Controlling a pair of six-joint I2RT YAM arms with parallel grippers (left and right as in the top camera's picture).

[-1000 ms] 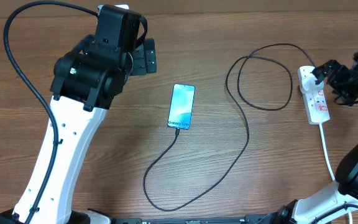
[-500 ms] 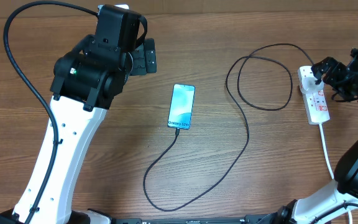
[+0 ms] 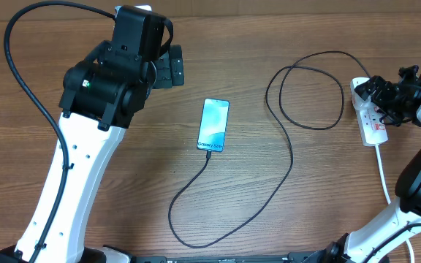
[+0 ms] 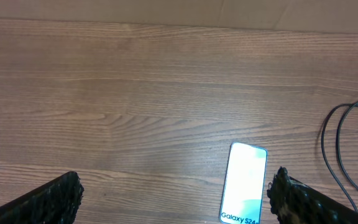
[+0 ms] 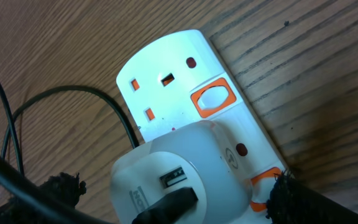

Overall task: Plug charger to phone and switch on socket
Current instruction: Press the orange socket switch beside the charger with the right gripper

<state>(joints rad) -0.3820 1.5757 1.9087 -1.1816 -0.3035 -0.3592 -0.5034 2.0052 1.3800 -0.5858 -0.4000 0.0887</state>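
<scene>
Shifted slightly leftward, right gripper (image 3: 377, 98) hangs wide-jawed over white plastic power strip (image 3: 375, 130), presumably for its red switch (image 5: 213, 99); thin black charger cable (image 3: 291, 150) reaches glowing blue-screened smartphone (image 3: 214, 125) mid-table; left gripper (image 4: 176, 198) wide, empty.

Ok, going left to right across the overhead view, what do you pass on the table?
left end effector → phone → big loop of the charger → socket. The right end effector overlaps the socket, so it has no clear place.
</scene>
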